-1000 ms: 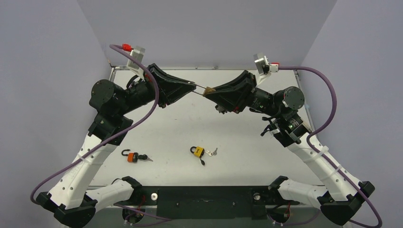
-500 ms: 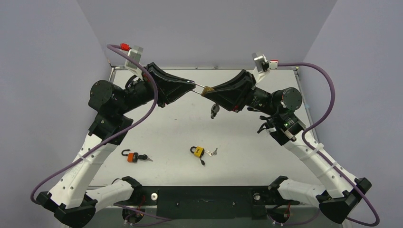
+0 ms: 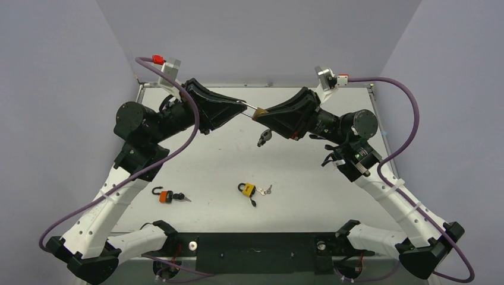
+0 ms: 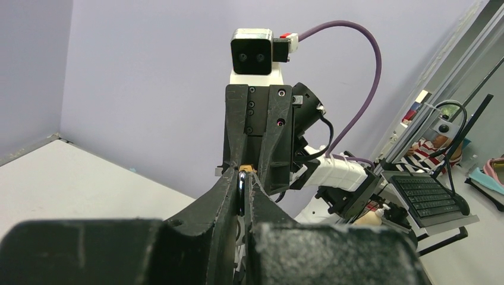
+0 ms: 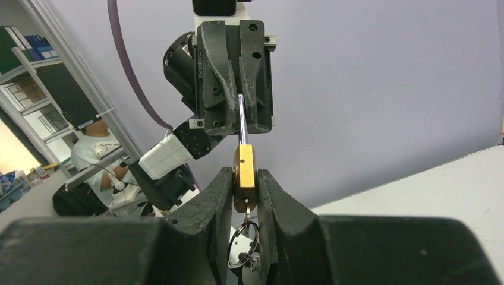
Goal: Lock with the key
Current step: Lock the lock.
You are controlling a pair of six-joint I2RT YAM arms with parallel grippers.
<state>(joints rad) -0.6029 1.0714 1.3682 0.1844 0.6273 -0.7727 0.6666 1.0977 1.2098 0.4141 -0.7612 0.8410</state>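
Observation:
A brass padlock [image 3: 260,111] is held in the air between both arms above the far middle of the table. My right gripper [image 3: 258,116] is shut on its body; the right wrist view shows the body [image 5: 244,169] pinched between my fingers. Its steel shackle [image 5: 242,119] runs up into my left gripper [image 3: 242,105], which is shut on it; the shackle also shows in the left wrist view [image 4: 241,185]. A key sits in the keyhole at the padlock's bottom, with a key ring [image 5: 243,242] and spare key hanging below [image 3: 262,138].
A yellow padlock [image 3: 247,190] with small keys [image 3: 265,190] lies at the table's front middle. An orange padlock [image 3: 163,196] with an open shackle and a black-headed key [image 3: 180,197] lies at the front left. Grey walls enclose the white table [image 3: 208,160].
The right wrist has turned a little, and the hanging key ring has swung left out from under the right gripper. Both grippers keep their hold on the brass padlock.

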